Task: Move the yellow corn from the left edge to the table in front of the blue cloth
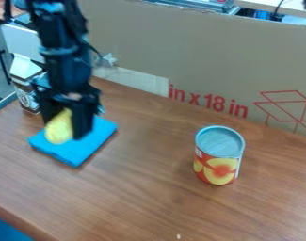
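The gripper (pixel 68 128) is located above the blue cloth (pixel 73 153); its fingers (pixel 85 123) stand parted by the width of the yellow object (pixel 58 129), clamped between them; the can (pixel 218 157) stands upright on the wooden surface (pixel 148 188), well apart from the cloth.

so the arm (pixel 64 56) is basically all black, pretty chunky, built from boxy stacked segments with a bit of a blue-ish sheen up near the top. there's a paler grey-blue band across the middle, and a thin dark cable (pixel 92 48) bowing out along one side. the gripper (pixel 66 128) is black too, with two thick, blocky fingers (pixel 85 123) and a small pale patch (pixel 73 96) just above them. any screws are too blurry to tell.
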Robot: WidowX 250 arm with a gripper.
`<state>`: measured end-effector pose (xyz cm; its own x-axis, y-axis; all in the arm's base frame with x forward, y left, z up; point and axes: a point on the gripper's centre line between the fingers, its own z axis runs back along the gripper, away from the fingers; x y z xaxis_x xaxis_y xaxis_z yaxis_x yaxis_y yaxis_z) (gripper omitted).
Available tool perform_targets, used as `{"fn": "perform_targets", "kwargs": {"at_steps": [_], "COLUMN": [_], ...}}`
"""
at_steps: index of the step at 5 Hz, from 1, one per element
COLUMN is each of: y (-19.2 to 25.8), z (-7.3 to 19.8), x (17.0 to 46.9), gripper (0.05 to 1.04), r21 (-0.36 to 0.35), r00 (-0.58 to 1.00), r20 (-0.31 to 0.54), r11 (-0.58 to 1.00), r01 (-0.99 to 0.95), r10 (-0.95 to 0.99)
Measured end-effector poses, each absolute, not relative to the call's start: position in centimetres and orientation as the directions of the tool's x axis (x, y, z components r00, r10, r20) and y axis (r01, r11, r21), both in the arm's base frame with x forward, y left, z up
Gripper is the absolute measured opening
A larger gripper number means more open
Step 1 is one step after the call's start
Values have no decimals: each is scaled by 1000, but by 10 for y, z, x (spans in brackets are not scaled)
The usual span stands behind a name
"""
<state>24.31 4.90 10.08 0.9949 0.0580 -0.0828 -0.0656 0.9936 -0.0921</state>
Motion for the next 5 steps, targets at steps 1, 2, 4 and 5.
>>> {"fn": "perform_targets", "kwargs": {"at_steps": [1,2,4,5], "y": [7,4,39,41], "z": [89,81,48,36], "x": [235,228,226,225], "gripper": [683,683,683,683], "r21": [-166,-164,-141,-138], "r00": [994,992,976,971], "r20": [-112,-129,-193,-220], "r11": [986,986,981,982], "r01": [-3,-23,-132,-128], "r10": [-16,2,104,95]}}
